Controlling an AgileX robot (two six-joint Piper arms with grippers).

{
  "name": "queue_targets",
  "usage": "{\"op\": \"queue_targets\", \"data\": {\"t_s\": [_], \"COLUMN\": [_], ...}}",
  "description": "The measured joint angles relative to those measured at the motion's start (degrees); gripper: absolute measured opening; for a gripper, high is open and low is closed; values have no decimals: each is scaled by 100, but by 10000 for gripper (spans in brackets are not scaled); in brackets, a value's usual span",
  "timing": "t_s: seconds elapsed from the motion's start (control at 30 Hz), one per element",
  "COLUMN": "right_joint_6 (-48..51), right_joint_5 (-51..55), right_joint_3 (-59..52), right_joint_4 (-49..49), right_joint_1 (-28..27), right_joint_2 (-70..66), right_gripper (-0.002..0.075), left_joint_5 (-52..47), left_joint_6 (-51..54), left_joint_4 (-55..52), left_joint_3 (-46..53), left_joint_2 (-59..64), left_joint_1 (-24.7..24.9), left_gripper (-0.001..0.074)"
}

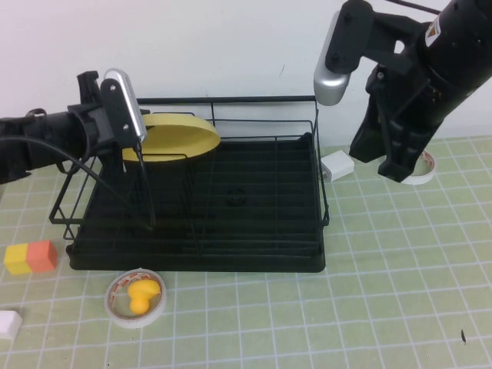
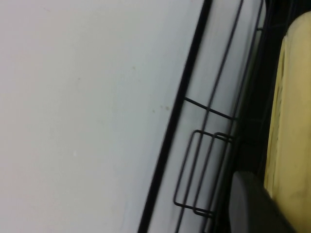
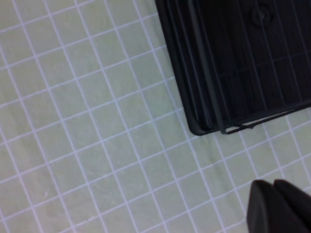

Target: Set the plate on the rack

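The left gripper (image 1: pixel 137 146) has its fingers closed on the plate (image 1: pixel 173 138), holding it tilted over the rack's (image 1: pixel 231 200) left end (probably to slide it between dividers). The right gripper (image 1: pixel 396 165) hangs beside the rack, fingers closed, holding nothing.

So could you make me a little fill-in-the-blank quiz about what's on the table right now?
1. The left gripper holds the plate above the black ____.
2. The plate's colour is ____.
3. The toy duck sits inside a roll of ____.
4. The right gripper, shut, hangs over the table on the rack's ____ side.

Missing words: rack; yellow; tape; right
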State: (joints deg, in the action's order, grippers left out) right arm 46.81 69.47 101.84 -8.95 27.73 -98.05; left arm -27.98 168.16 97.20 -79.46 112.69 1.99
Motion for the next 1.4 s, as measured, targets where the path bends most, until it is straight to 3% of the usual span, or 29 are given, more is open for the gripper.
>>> {"op": "queue_targets", "data": {"t_s": [0.13, 0.3, 0.4, 0.53, 0.6, 0.7, 0.8, 0.93, 1.1, 1.23, 1.4], "right_joint_6": [23, -62, -188, -561, -1008, -1680, -2065, -2270, -2314, -2314, -2314], "right_joint_5": [-22, 72, 149, 149, 149, 149, 36, -503, -1476, -2486, -3706], "right_joint_3": [0, 0, 0, 0, 0, -25, -305, -1074, -2539, -3920, -5724], "right_joint_4": [214, 818, 1053, 1351, 1599, 1919, 2030, 2059, 1765, 1452, 1346], "right_joint_1": [0, 0, 0, 0, 0, -55, -178, -222, -226, -226, -226], "right_joint_2": [0, 0, 0, 105, 240, 532, 978, 1678, 2677, 3467, 4370], "right_gripper": [1, 1, 1, 1, 1, 1, 1, 1, 1, 1, 1], "left_joint_5": [0, -97, -111, 3, 388, 1482, 2756, 3601, 3692, 3372, 2429], "left_joint_6": [-32, -150, -195, -817, -1750, -3266, -4238, -4720, -5986, -7319, -7558], "left_joint_4": [0, 0, 0, 0, 0, 26, 94, 192, 237, 240, 240], "left_joint_3": [0, -88, -186, -186, -186, -92, 93, 533, 1409, 2375, 3677], "left_joint_2": [98, 110, 85, -201, -525, -1178, -1994, -3026, -4286, -5237, -6197], "left_joint_1": [0, 0, 0, 0, 46, 215, 467, 760, 907, 907, 907], "left_gripper": [139, 388, 417, 341, 256, 95, 28, 5, 0, 0, 0]}}
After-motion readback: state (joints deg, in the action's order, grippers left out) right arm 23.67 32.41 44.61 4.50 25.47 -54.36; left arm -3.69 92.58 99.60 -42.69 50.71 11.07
